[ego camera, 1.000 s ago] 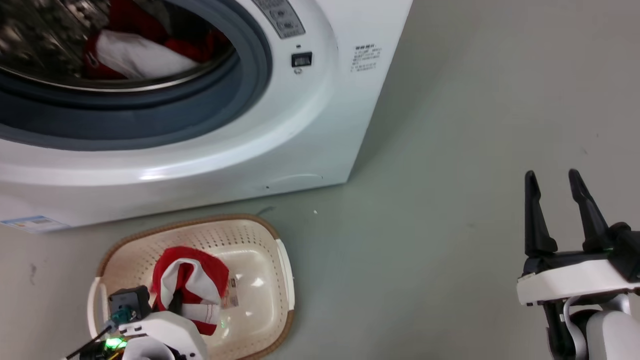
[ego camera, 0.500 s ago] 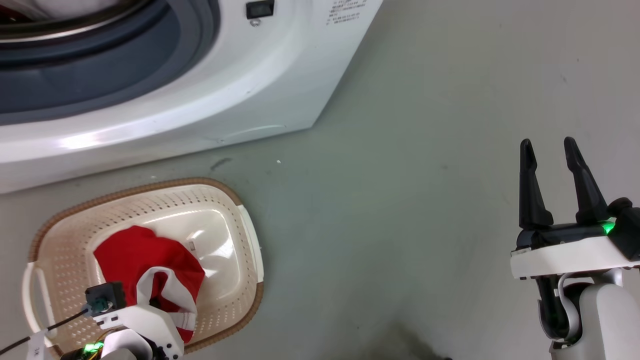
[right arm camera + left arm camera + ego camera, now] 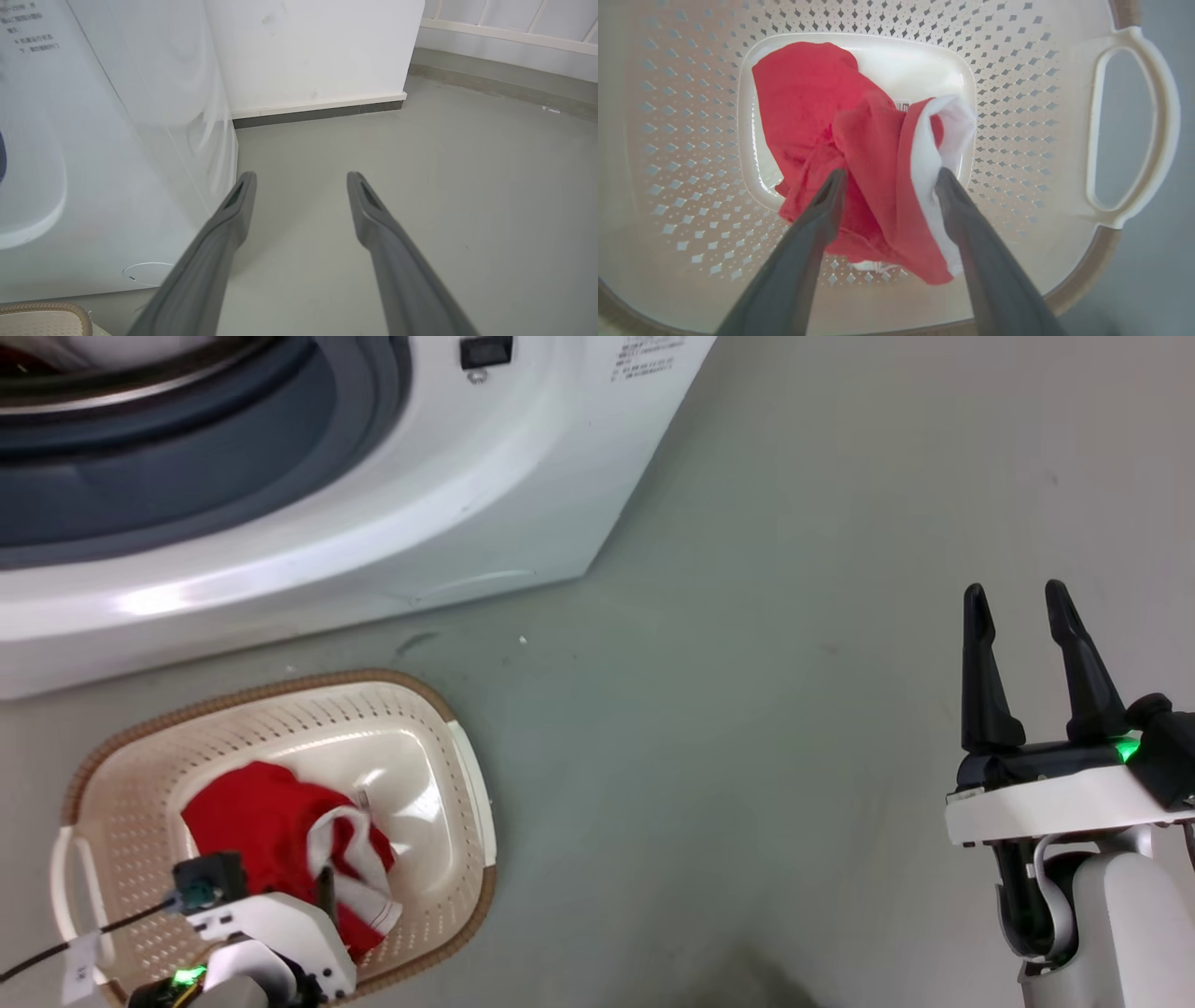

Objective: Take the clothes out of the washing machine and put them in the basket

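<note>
The washing machine [image 3: 523, 476] fills the upper left of the head view, its grey rubber ring [image 3: 187, 495] at the top edge. On the floor in front of it stands the cream basket [image 3: 280, 686] with a brown rim. A red and white garment [image 3: 261, 821] lies crumpled on the basket's bottom. My left gripper [image 3: 889, 177] hangs over the basket [image 3: 1017, 116], open, with the garment [image 3: 808, 102] bunched between and under its spread fingers. At the right, my right gripper [image 3: 1016, 597] hovers over bare floor, open and holding nothing.
The right wrist view shows my right gripper [image 3: 301, 179] beside the machine's white side panel [image 3: 117, 163]. A white wall with a dark skirting [image 3: 317, 109] stands behind it, and grey floor [image 3: 467, 186] stretches to the right. One corner of the basket rim [image 3: 46, 308] peeks in at the lower left.
The head camera tilted down, so most of the drum's inside left the picture. The garment has sunk from hanging at my left gripper to lying lower in the basket. My right gripper barely moved.
</note>
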### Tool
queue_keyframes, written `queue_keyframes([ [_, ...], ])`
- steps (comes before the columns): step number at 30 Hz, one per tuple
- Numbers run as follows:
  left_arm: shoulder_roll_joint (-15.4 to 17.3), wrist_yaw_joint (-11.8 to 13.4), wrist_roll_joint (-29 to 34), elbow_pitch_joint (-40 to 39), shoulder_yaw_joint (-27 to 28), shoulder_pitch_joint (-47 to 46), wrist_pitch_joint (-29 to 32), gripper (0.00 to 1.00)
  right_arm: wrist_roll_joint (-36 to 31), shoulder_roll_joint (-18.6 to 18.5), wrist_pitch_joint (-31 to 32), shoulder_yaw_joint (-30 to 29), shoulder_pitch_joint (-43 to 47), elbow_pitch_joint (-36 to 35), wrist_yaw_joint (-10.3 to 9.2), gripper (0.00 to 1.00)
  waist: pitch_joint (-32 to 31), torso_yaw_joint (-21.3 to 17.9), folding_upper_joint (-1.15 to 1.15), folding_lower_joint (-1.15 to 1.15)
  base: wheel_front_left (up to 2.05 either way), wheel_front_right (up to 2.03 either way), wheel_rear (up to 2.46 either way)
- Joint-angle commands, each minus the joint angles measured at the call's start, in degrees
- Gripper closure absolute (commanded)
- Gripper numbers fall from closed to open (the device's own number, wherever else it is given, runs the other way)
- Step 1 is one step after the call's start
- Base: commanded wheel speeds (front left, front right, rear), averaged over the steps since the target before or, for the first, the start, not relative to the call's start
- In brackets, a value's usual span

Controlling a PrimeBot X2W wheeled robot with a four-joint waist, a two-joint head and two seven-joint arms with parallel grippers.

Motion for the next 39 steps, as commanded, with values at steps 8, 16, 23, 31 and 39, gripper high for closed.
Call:
queue_keyframes([
  [8,-1.04,0.02,1.74,-3.75,-0.6,2.84,-0.52,0.0,-2.94,0.0,0.57,-1.98,3.11,0.17,-0.02,0.0,-9.49,3.16,0.0,-0.01,0.0,0.0,0.0],
  [16,-1.76,1.72,4.79,-15.59,2.02,7.47,-0.44,0.0,-3.65,0.0,2.47,-3.02,6.7,-1.32,-0.02,0.0,-15.49,5.68,0.0,-0.01,0.0,0.0,0.0],
  [23,-1.89,2.87,9.33,-28.84,5.5,10.15,-0.46,0.0,-3.99,0.0,3.98,-3.72,8.81,-3.52,-0.02,0.0,-18.04,6.58,0.0,-0.01,0.0,0.0,0.0],
  [31,-0.95,3.25,15.08,-42.91,8.26,9.04,-0.45,0.0,-2.99,0.01,4.49,-3.68,9.9,-4.68,-0.02,0.0,-18.53,5.38,0.0,-0.01,0.0,0.0,0.0],
  [39,3.16,2.66,18.74,-44.66,8.23,0.24,-0.09,0.0,-1.25,0.01,3.54,-2.59,9.57,-4.14,-0.02,0.0,-16.16,1.84,0.0,-0.01,0.0,0.0,0.0],
])
